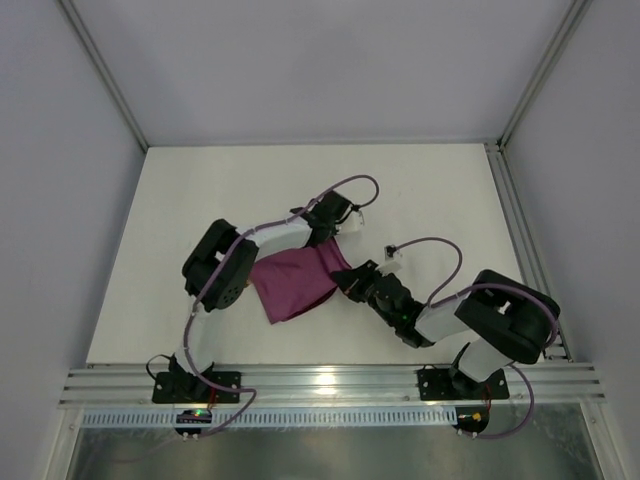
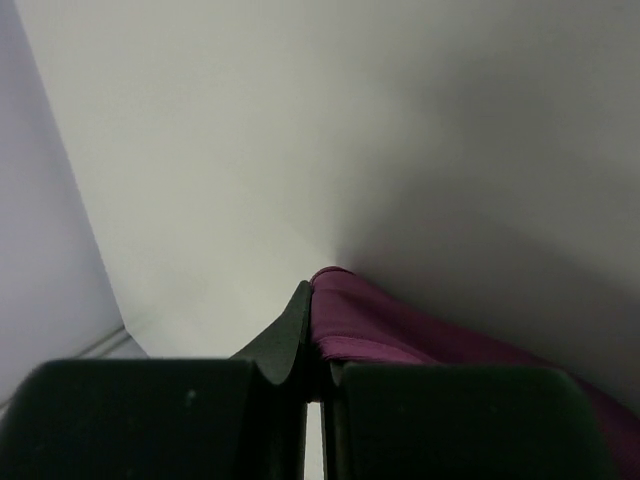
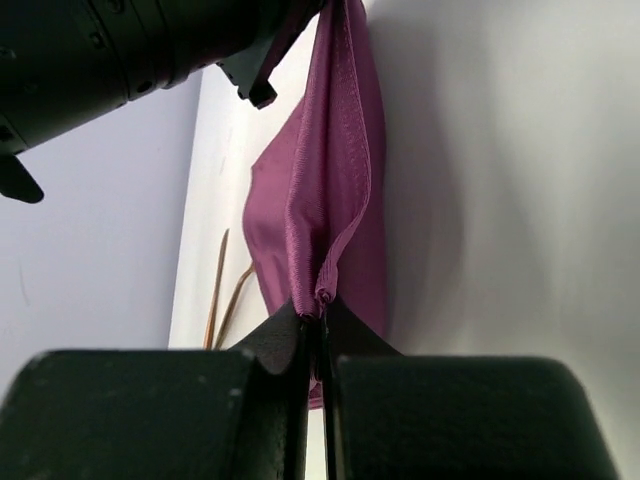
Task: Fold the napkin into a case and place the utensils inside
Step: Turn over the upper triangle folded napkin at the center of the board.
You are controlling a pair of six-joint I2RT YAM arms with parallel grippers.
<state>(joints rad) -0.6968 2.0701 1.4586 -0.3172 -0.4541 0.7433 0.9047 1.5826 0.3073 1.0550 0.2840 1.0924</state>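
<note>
The plum-purple napkin [image 1: 295,285] hangs lifted between both arms over the white table [image 1: 420,190]. My left gripper [image 1: 334,240] is shut on its far corner; in the left wrist view the cloth [image 2: 400,325] runs out from the closed fingers [image 2: 290,330] of that gripper [image 2: 312,300]. My right gripper [image 1: 347,276] is shut on a bunched hem, seen in the right wrist view as folds of cloth [image 3: 340,150] rising from the gripper [image 3: 322,305]. Thin copper utensils [image 3: 213,300] lie on the table beyond the cloth; in the top view they are hidden.
An aluminium rail [image 1: 330,385] runs along the near edge by the arm bases. Another rail [image 1: 520,240] borders the table's right side. Grey walls enclose the table, and purple cables [image 1: 430,245] loop above the arms.
</note>
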